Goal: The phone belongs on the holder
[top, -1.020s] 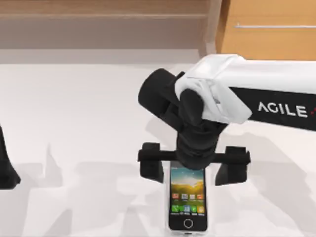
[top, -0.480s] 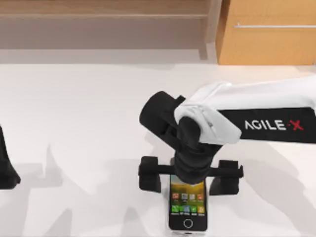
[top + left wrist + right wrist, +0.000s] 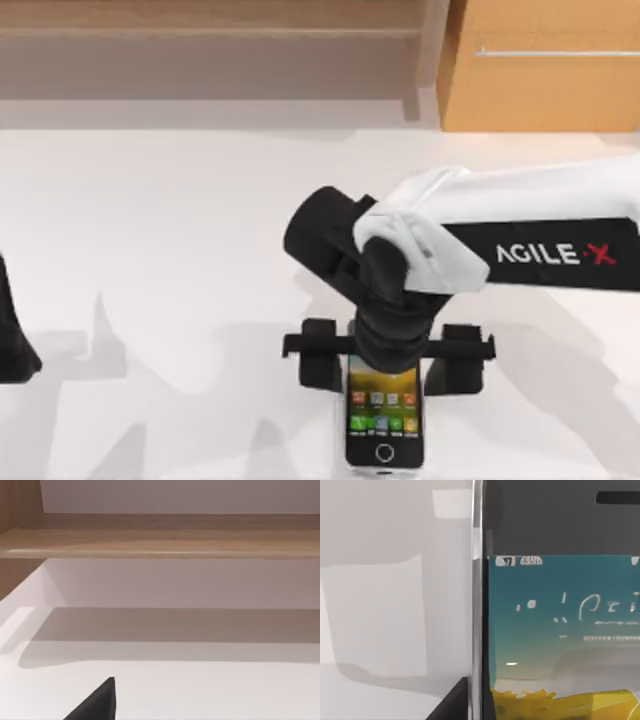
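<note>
The phone (image 3: 385, 415) lies flat on the white table (image 3: 150, 250) near the front edge, screen up, home button toward the front. Its silver rim and teal-and-yellow screen (image 3: 560, 630) show close up in the right wrist view. My right gripper (image 3: 385, 365) hangs straight over the phone's far end, open, with one black finger (image 3: 320, 365) on each side of the phone and only narrow gaps to its rim. The holder is out of view. My left arm (image 3: 12, 340) is parked at the table's left edge.
A wooden shelf (image 3: 210, 50) and a wooden cabinet (image 3: 540, 70) run along the back behind the table. The white right arm link (image 3: 540, 250) reaches in from the right above the table.
The right gripper has dropped lower over the phone, and its fingers have drawn in from a wide spread to just outside the phone's edges. The left arm has not moved.
</note>
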